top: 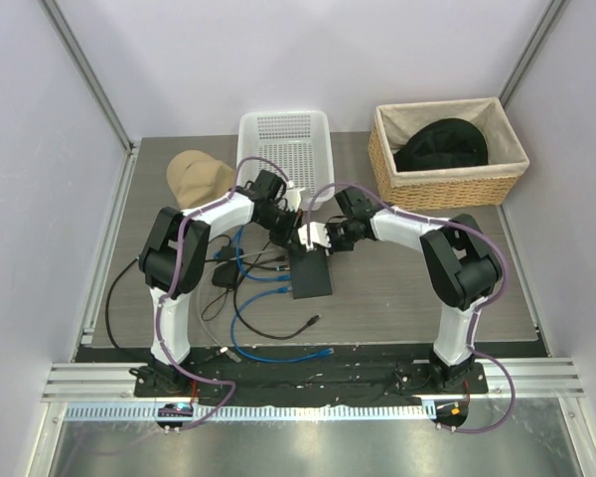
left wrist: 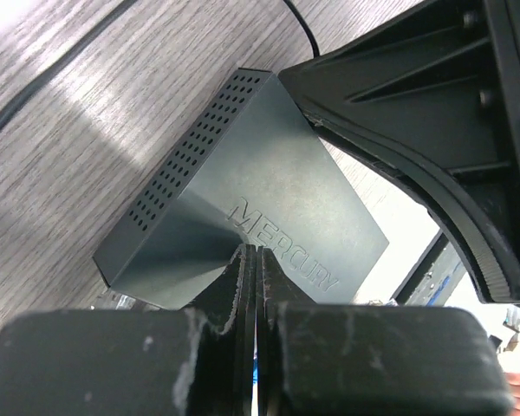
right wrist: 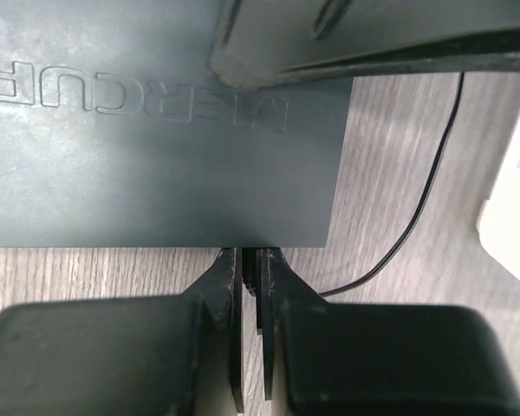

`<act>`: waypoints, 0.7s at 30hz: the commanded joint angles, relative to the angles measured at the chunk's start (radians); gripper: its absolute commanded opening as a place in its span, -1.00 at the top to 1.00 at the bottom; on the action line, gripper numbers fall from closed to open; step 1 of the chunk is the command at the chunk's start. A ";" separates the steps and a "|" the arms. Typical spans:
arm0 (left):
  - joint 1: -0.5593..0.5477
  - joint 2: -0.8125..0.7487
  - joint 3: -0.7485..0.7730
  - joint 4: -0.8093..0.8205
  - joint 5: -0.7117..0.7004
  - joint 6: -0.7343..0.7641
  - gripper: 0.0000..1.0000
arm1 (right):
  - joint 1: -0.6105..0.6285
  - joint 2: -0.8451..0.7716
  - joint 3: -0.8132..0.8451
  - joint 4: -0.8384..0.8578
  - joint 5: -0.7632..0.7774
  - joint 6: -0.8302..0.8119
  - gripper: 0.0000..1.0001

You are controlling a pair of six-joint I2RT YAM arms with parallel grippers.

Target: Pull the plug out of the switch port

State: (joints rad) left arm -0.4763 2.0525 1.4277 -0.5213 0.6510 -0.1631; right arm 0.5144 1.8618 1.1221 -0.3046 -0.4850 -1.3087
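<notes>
Black switch (top: 310,270) lies flat at the middle of the bench (top: 407,288).
Blue cables (top: 263,343) loop toward the near edge, left of the switch. The left end effector (left wrist: 256,260) is fully closed, its tips on the switch's top. The right end effector (right wrist: 251,260) is narrowed to a thin slit at the switch's edge; whether it pinches anything cannot be told. A white basket (top: 283,139) sits at the far edge.

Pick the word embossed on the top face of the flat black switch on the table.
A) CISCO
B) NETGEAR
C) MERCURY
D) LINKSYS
C: both wrist views show the raised letters MERCURY running across the top of the switch.
</notes>
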 commanded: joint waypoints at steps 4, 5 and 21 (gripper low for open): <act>0.018 0.092 -0.058 -0.019 -0.171 0.043 1.00 | 0.016 0.149 0.246 -0.275 -0.055 0.089 0.97; 0.018 0.090 -0.059 -0.019 -0.171 0.043 1.00 | 0.016 0.166 0.272 -0.342 -0.058 0.066 0.97; 0.025 0.080 -0.070 -0.029 -0.174 0.053 1.00 | -0.013 0.135 0.212 -0.250 -0.012 0.172 0.97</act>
State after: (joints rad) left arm -0.4576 2.0556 1.4128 -0.4961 0.6853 -0.1753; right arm 0.5159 1.9259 1.2446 -0.4225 -0.4625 -1.2152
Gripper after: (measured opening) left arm 0.014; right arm 0.077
